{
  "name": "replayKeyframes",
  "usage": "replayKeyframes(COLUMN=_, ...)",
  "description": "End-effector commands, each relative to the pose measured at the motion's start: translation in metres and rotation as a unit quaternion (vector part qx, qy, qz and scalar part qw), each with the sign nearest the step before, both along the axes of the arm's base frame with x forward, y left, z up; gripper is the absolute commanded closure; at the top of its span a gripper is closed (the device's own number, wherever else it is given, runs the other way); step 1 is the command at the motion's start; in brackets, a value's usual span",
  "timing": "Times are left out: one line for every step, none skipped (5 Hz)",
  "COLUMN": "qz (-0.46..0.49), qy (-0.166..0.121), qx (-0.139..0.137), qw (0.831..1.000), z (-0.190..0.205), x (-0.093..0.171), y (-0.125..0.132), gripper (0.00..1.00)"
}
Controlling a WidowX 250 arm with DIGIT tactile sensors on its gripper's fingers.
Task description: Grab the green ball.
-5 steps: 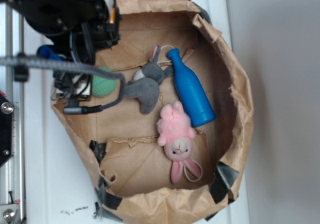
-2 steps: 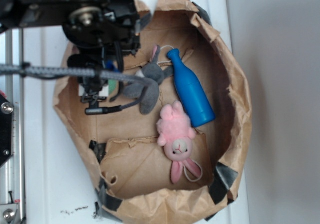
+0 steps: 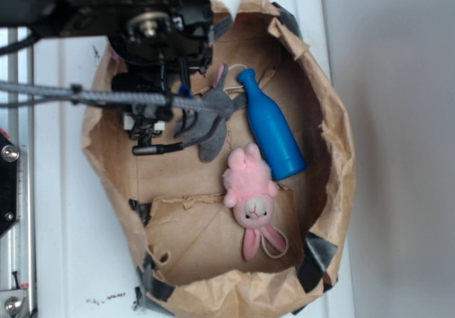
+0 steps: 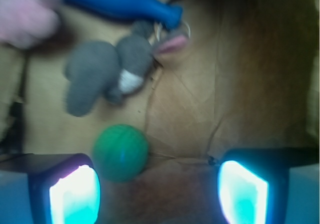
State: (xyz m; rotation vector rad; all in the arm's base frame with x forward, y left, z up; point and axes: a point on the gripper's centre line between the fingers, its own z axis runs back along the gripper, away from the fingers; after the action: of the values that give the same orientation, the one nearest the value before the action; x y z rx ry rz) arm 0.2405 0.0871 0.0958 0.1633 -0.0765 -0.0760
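In the wrist view the green ball (image 4: 121, 152), a small ribbed mint-green sphere, lies on the brown paper floor of the bag. It sits just ahead of the left finger's pad (image 4: 75, 194), apart from it and left of centre. My gripper (image 4: 159, 194) is open wide, with bare paper between the two glowing pads and nothing held. In the exterior view the gripper (image 3: 151, 126) hangs over the bag's upper left, and the arm hides the ball.
A grey plush bunny (image 3: 210, 122) lies just right of the gripper, a blue bottle (image 3: 272, 129) beyond it, and a pink plush bunny (image 3: 250, 193) below. The crumpled paper bag wall (image 3: 334, 140) rings everything. A folded paper flap (image 3: 206, 236) covers the near floor.
The arm has swung right and further over the bag. The green ball, visible in the exterior view a second ago, is now covered by the arm. The toys have not moved.
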Motion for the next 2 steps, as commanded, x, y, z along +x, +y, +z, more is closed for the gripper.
replayKeyframes(qz=-0.019, qy=0.000, qx=0.010, qw=1.000, z=-0.031, x=0.020, y=0.000, gripper=0.00)
replayKeyframes(qz=-0.026, qy=0.009, qx=-0.018, qw=0.999, z=-0.038, x=0.021, y=-0.010, gripper=0.00)
